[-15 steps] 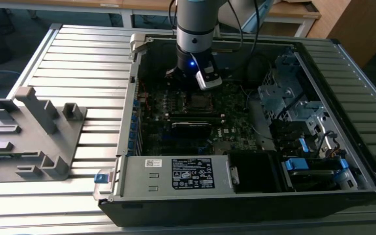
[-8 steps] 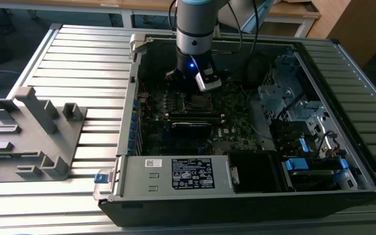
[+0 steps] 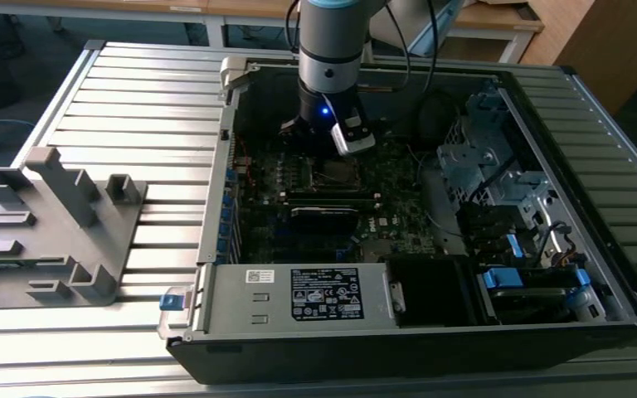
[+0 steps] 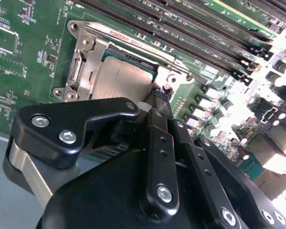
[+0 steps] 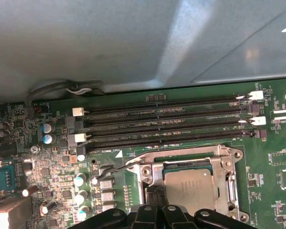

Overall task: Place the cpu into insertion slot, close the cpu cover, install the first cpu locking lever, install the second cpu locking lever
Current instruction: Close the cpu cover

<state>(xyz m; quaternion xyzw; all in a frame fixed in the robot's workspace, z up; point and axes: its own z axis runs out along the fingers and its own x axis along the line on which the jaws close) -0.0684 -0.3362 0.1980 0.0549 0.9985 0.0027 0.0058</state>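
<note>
In the insertion slot (image 3: 337, 172) the cpu (image 5: 188, 188) lies flat, and the cpu cover (image 5: 181, 158) looks lowered around it, so you can count those two steps as done (that is my reading). The levers seem yet to be done: the first wrist view shows a wire lever (image 5: 112, 171) jutting out beside the slot, apparently unlatched. The second wrist view adds the gripper (image 4: 159, 98), jaws together at the slot's edge; whether they pinch anything, I cannot tell.
</note>
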